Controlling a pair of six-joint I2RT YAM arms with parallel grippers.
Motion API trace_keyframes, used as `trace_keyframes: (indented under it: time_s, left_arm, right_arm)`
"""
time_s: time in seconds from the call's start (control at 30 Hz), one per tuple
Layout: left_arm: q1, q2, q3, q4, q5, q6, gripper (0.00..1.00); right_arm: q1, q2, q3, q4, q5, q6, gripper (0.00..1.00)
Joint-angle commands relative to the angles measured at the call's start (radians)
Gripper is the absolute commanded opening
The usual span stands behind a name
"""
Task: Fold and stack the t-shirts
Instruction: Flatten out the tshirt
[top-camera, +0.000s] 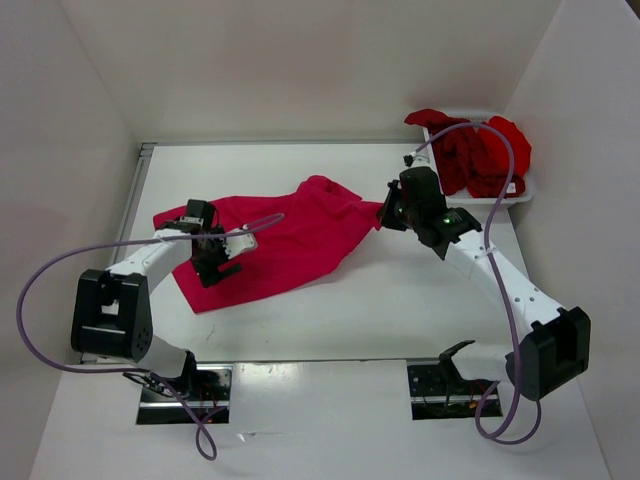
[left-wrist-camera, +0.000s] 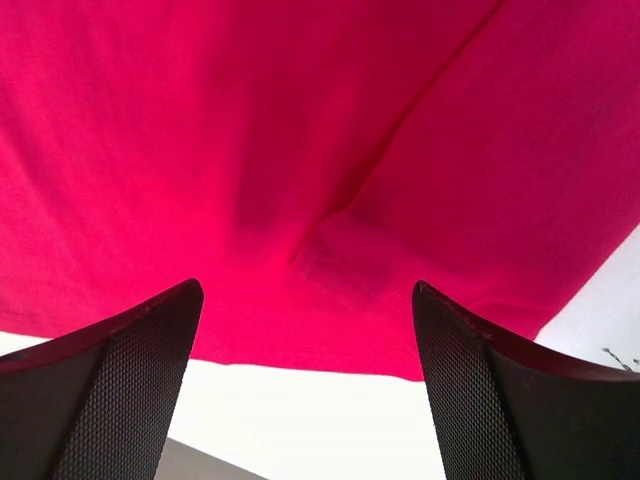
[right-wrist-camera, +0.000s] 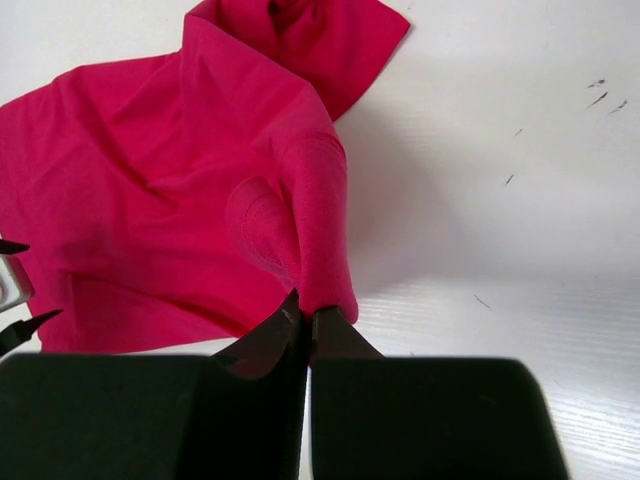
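Note:
A pinkish-crimson t-shirt lies spread and rumpled across the middle of the table. My right gripper is shut on a fold at its right edge and lifts that cloth well off the table. My left gripper hovers over the shirt's left part, open and empty; its view shows the shirt filling the frame with the hem just beyond the fingertips. Two more t-shirts, dark maroon and bright red, lie heaped in the basket.
A white mesh basket stands at the back right against the wall. White walls close the table on the left, back and right. A metal rail runs along the table's left edge.

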Motion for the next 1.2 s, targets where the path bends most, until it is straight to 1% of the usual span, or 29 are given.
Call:
trace_keyframes:
  time_s: [0.0, 0.03, 0.07, 0.1, 0.23, 0.33, 0.4, 0.43, 0.47, 0.5, 0.53, 0.6, 0.67, 0.7, 0.73, 0.77, 0.8, 0.83, 0.87, 0.93, 0.97, 1.0, 1.07, 1.17]
  left_arm:
    - [0.0, 0.006, -0.037, 0.034, 0.018, 0.037, 0.92]
    - [0.0, 0.006, -0.037, 0.043, 0.017, 0.037, 0.92]
    - [0.0, 0.006, -0.049, 0.043, 0.017, 0.037, 0.88]
    - [0.0, 0.006, -0.049, 0.043, 0.017, 0.037, 0.81]
    - [0.0, 0.015, -0.071, 0.054, 0.044, 0.027, 0.67]
    - [0.0, 0.015, -0.081, 0.079, 0.065, 0.018, 0.67]
    - [0.0, 0.024, -0.072, 0.079, 0.08, 0.008, 0.62]
    - [0.0, 0.024, -0.072, 0.079, 0.089, 0.008, 0.59]
    - [0.0, 0.024, -0.072, 0.079, 0.09, 0.008, 0.48]
    - [0.0, 0.024, -0.072, 0.088, 0.09, 0.008, 0.4]
    - [0.0, 0.033, -0.083, 0.1, 0.09, 0.008, 0.35]
    - [0.0, 0.033, -0.095, 0.109, 0.09, 0.008, 0.34]
    - [0.0, 0.033, -0.095, 0.109, 0.1, -0.004, 0.25]
    - [0.0, 0.033, -0.086, 0.109, 0.1, -0.016, 0.16]
    - [0.0, 0.033, -0.086, 0.109, 0.1, -0.025, 0.14]
    - [0.0, 0.033, -0.074, 0.122, 0.1, -0.036, 0.15]
    - [0.0, 0.033, -0.059, 0.146, 0.085, -0.065, 0.24]
    - [0.0, 0.033, -0.046, 0.146, 0.085, -0.065, 0.61]
    - [0.0, 0.033, -0.034, 0.116, 0.097, -0.065, 0.67]
    - [0.0, 0.033, 0.003, 0.062, 0.18, -0.013, 0.74]
    - [-0.009, 0.033, 0.012, 0.006, 0.207, 0.01, 0.76]
    - [-0.009, 0.033, 0.012, -0.016, 0.24, 0.046, 0.77]
    - [-0.037, 0.033, 0.021, -0.042, 0.24, 0.082, 0.78]
    - [-0.049, 0.044, 0.034, -0.079, 0.229, 0.142, 0.8]
  right_arm:
    - [0.002, -0.038, 0.006, 0.038, 0.014, -0.022, 0.0]
    - [0.002, -0.051, -0.003, 0.038, 0.014, -0.022, 0.0]
    - [0.002, -0.051, -0.003, 0.038, 0.014, -0.013, 0.0]
    - [0.002, -0.051, -0.003, 0.038, 0.014, -0.013, 0.0]
    - [0.002, -0.06, -0.003, 0.038, 0.014, -0.013, 0.0]
    - [0.002, -0.06, -0.003, 0.038, 0.005, -0.013, 0.0]
    - [0.002, -0.051, -0.003, 0.038, 0.005, -0.013, 0.0]
    - [0.002, -0.051, -0.003, 0.038, 0.005, -0.013, 0.0]
    - [0.002, -0.051, -0.003, 0.038, 0.005, -0.013, 0.0]
    - [0.002, -0.051, -0.003, 0.038, 0.005, -0.013, 0.0]
    - [0.002, -0.051, -0.003, 0.038, 0.005, -0.013, 0.0]
    - [0.002, -0.06, -0.003, 0.038, 0.005, -0.013, 0.0]
    - [0.002, -0.06, -0.003, 0.029, 0.005, -0.013, 0.0]
    - [0.002, -0.06, -0.003, 0.029, 0.005, -0.013, 0.0]
    - [0.002, -0.06, -0.003, 0.029, 0.005, -0.013, 0.0]
    - [0.002, -0.06, -0.003, 0.029, 0.005, -0.013, 0.0]
    - [0.002, -0.06, -0.003, 0.029, 0.005, -0.022, 0.0]
    - [0.002, -0.06, -0.003, 0.029, 0.005, -0.022, 0.0]
    - [0.002, -0.06, -0.003, 0.029, 0.005, -0.022, 0.0]
    - [0.002, -0.06, -0.003, 0.029, 0.005, -0.022, 0.0]
    - [0.002, -0.06, -0.003, 0.029, 0.005, -0.022, 0.0]
    - [0.002, -0.06, -0.003, 0.029, 0.005, -0.022, 0.0]
    - [0.002, -0.06, -0.003, 0.029, 0.005, -0.022, 0.0]
    - [0.002, -0.06, -0.003, 0.029, 0.005, -0.022, 0.0]
